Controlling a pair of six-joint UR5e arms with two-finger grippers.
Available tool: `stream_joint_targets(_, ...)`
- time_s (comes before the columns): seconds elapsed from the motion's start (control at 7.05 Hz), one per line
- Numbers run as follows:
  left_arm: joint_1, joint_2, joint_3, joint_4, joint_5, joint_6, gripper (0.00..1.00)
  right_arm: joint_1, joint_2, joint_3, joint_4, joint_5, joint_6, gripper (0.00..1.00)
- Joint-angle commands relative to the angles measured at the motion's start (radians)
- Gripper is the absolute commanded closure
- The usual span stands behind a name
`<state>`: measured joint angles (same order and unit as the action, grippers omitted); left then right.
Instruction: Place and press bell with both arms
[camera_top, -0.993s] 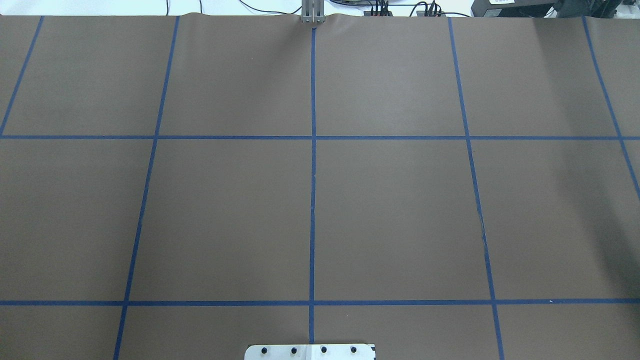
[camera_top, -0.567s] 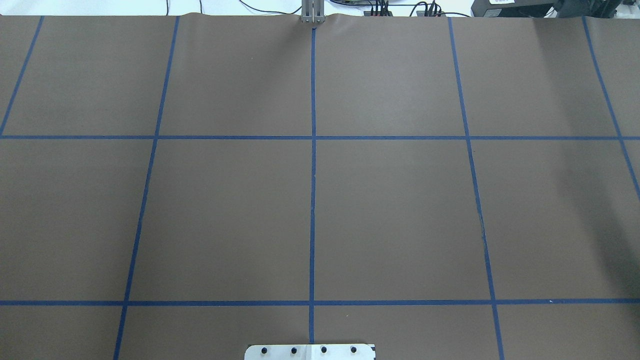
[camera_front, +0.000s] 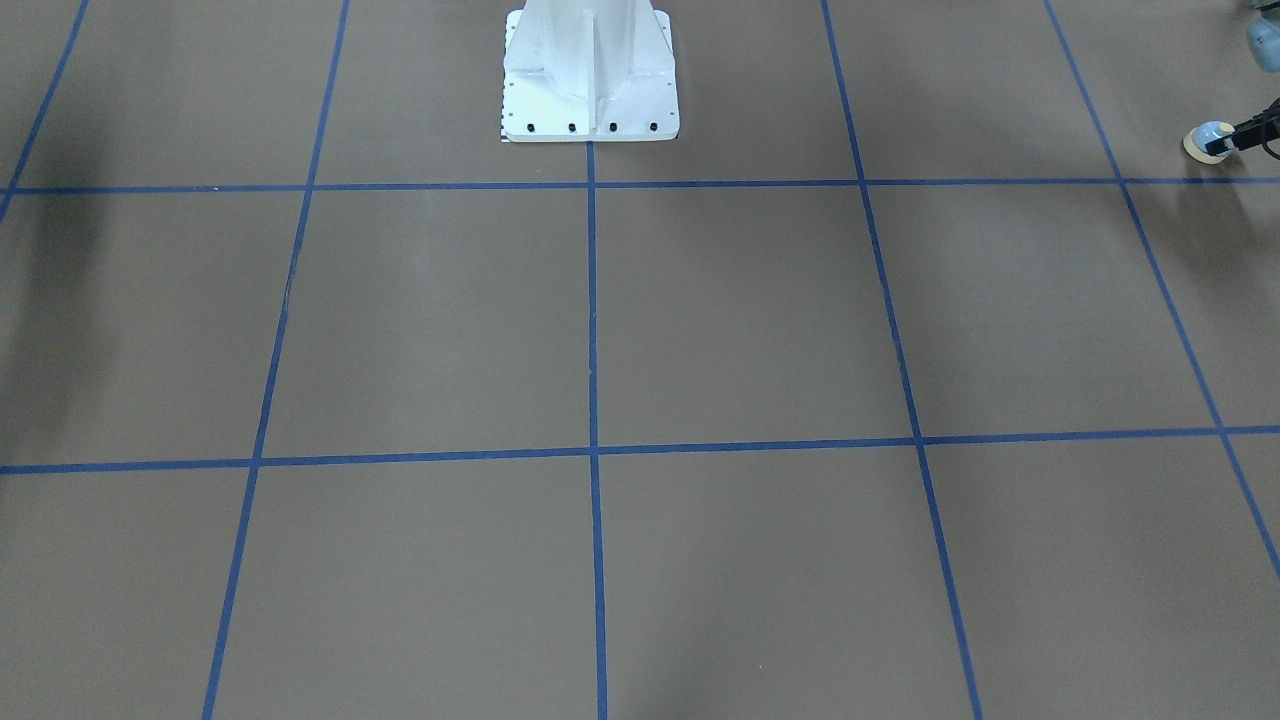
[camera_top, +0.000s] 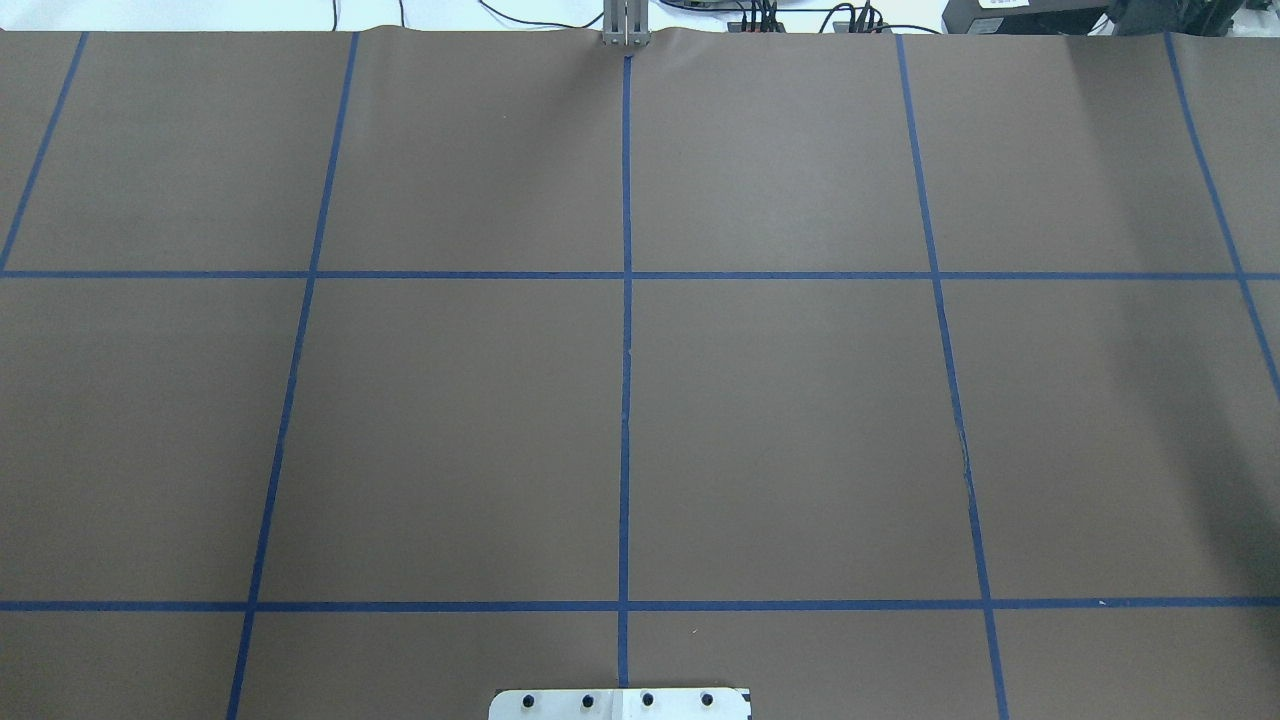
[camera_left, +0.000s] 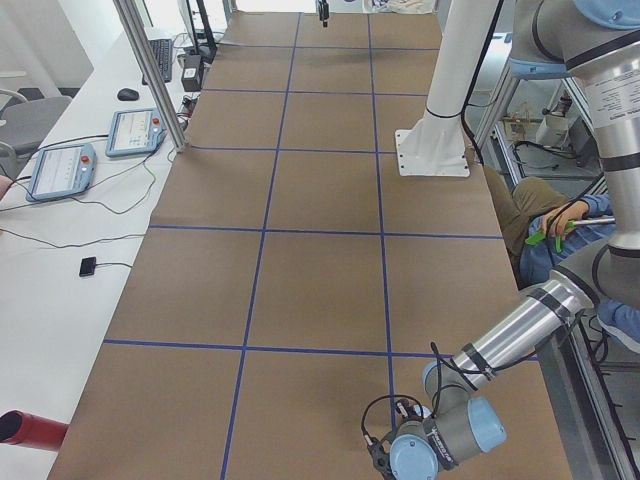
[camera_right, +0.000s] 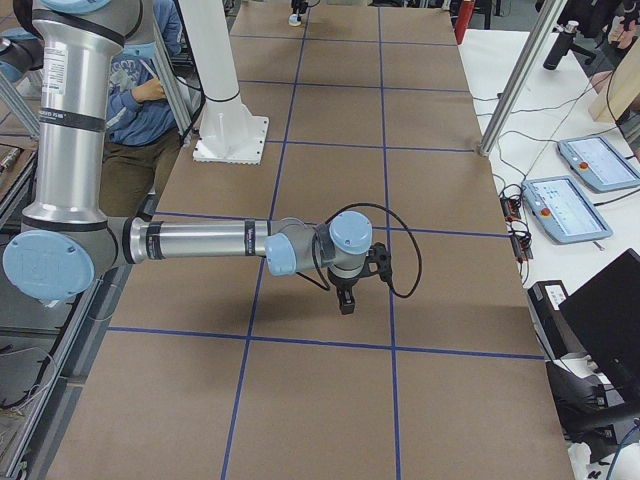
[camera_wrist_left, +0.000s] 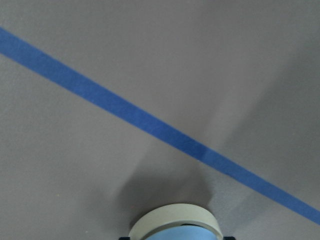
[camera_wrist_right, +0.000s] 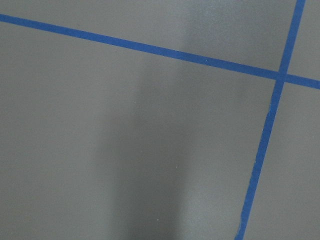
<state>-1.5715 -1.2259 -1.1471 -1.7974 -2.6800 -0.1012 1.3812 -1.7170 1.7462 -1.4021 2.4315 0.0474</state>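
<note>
Front-facing view: the bell (camera_front: 1208, 141) sits far out on the robot's left of the white pedestal (camera_front: 590, 75), about level with its foot. The left gripper (camera_front: 1228, 140) is clamped on it. Set down that far out, the bell is probably a long reach for the other arm.

Overhead view: only the pedestal's base plate (camera_top: 620, 703) and the table (camera_top: 800, 430) show. With no bell or arm in frame, this camera could not confirm a placement out there.

Left side view: the left arm (camera_left: 520, 325) stretches low, well out from the pedestal. The bell is mostly hidden.

Right side view: the right gripper (camera_right: 345, 300) hangs pointing down on the pedestal's opposite side, well apart from the bell. I cannot tell whether it is open or closed. A press landing off the button could tip or shove the bell.

Left wrist view: the bell's base ring (camera_wrist_left: 170, 215) faces the table. Whether it touches is unclear. Released high or tilted, the bell could land on its edge and roll.

Right wrist view: only table and blue tape (camera_wrist_right: 150, 49) show, so the bell is out of this camera's sight.
</note>
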Motion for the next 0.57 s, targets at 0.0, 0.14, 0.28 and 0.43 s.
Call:
stream_joint_targets(0.0, 0.002, -0.007, -0.017, 0.004, -0.040, -0.002, 0.68, 0.001, -0.006, 0.001, 0.000, 0.003, 0.000, 0.00)
stream_joint_targets(0.14, 0.004, -0.007, -0.069, 0.053, -0.041, -0.003, 0.68, 0.001, -0.009, 0.003, 0.000, 0.004, 0.000, 0.00)
stream_joint_targets(0.28, 0.004, -0.007, -0.173, 0.166, -0.040, -0.002, 0.68, 0.001, -0.010, 0.004, 0.000, 0.004, 0.000, 0.00)
stream_joint_targets(0.43, 0.004, -0.007, -0.254, 0.232, -0.040, -0.002, 0.67, 0.001, -0.010, 0.003, -0.002, 0.004, 0.000, 0.00)
